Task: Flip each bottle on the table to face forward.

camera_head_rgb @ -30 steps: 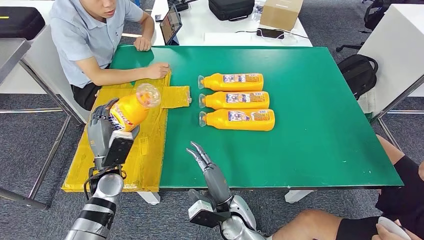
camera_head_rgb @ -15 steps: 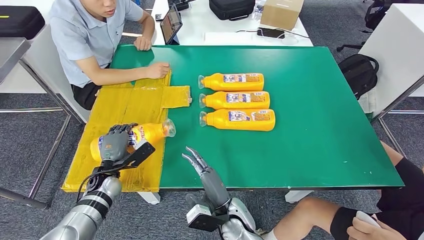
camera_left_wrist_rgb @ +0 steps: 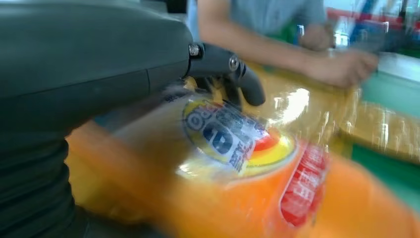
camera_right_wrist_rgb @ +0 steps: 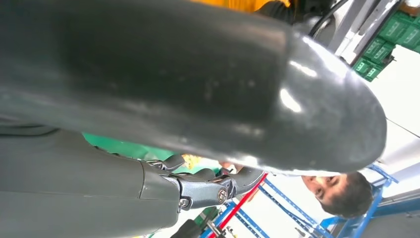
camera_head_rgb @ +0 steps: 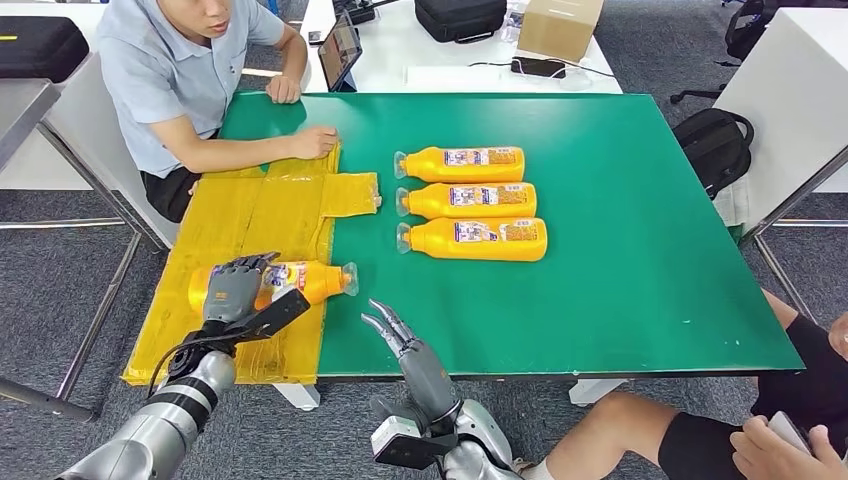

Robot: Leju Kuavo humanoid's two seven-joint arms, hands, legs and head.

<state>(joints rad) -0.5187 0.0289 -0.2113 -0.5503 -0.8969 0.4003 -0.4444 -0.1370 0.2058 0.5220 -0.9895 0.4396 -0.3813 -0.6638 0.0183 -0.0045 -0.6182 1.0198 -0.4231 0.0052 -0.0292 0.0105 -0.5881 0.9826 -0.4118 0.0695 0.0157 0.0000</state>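
Bottle (camera_head_rgb: 300,281) lowered onto yellow mat (camera_head_rgb: 262,215), left robot hand (camera_head_rgb: 232,289) releasing, label blurred, right robot hand (camera_head_rgb: 392,328) spread

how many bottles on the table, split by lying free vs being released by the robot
Bottles lying free in a row on the green table: 3 (far, middle, near).
Bottles being released by the left hand on the yellow sheet: 1.
Total: 4 bottles.
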